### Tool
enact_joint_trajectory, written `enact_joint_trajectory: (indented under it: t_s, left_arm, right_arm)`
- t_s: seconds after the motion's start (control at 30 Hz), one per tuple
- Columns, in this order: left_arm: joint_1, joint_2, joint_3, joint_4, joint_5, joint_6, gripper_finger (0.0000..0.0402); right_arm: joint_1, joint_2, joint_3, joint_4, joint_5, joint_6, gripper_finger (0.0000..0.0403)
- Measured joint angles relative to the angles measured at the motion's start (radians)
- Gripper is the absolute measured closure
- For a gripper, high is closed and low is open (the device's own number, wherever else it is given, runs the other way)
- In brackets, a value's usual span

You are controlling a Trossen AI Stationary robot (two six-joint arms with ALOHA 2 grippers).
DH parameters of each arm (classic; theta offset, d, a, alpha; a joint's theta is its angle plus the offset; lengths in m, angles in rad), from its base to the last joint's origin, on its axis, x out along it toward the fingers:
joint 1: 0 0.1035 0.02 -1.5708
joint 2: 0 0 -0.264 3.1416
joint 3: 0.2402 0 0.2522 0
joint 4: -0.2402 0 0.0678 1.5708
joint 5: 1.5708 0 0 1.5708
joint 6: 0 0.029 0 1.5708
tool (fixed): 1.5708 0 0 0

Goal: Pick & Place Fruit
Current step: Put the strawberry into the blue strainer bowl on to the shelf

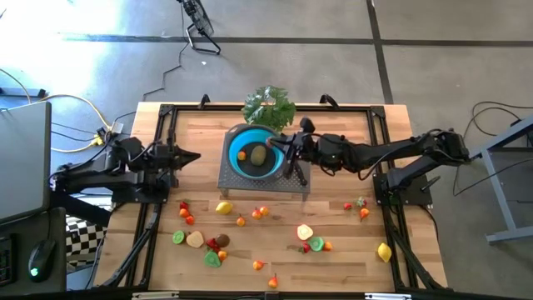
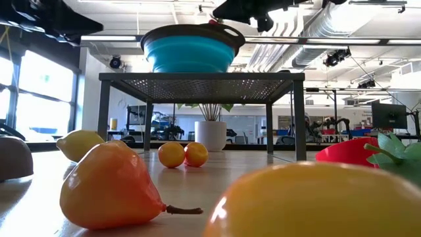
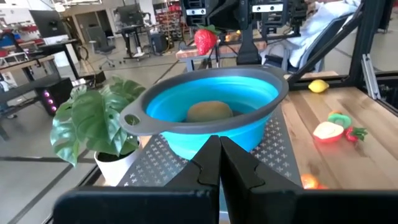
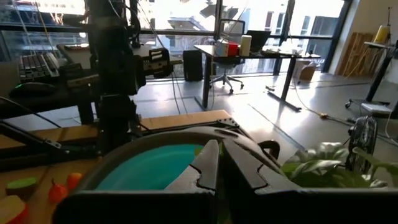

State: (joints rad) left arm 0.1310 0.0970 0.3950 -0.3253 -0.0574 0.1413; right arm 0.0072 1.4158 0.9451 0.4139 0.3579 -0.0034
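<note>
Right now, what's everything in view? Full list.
Blue collapsible bowl with grey rim: 1, on the stand.
Dark metal mesh stand: 1, mid-table.
Brown kiwi: 1, in the bowl.
Small orange fruit: 1, in the bowl.
Red strawberry: 1, just above the bowl's rim by the right gripper; unclear if held.
Scattered toy fruits: many, mixed colours, on the table.
Leafy green plant: 1, beside the stand.
Wooden table: 1.
Left gripper: shut, left of the stand.
Right gripper: shut, over the bowl's rim.
</note>
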Motion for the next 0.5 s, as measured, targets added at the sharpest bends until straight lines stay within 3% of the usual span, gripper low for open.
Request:
enact_joint_trajectory:
  t_s: [0.2,0.5]
  left_arm:
    - [0.000,-0.003,0.000,0.000,0.000,-0.007,0.0402]
    - [0.000,0.000,0.000,-0.001,0.000,-0.008,0.0402]
  right_arm:
    - [0.014,0.000,0.008,-0.036,-0.002,0.031,0.0399]
    - [0.004,0.111,0.227,-0.407,0.010,0.089,0.0399]
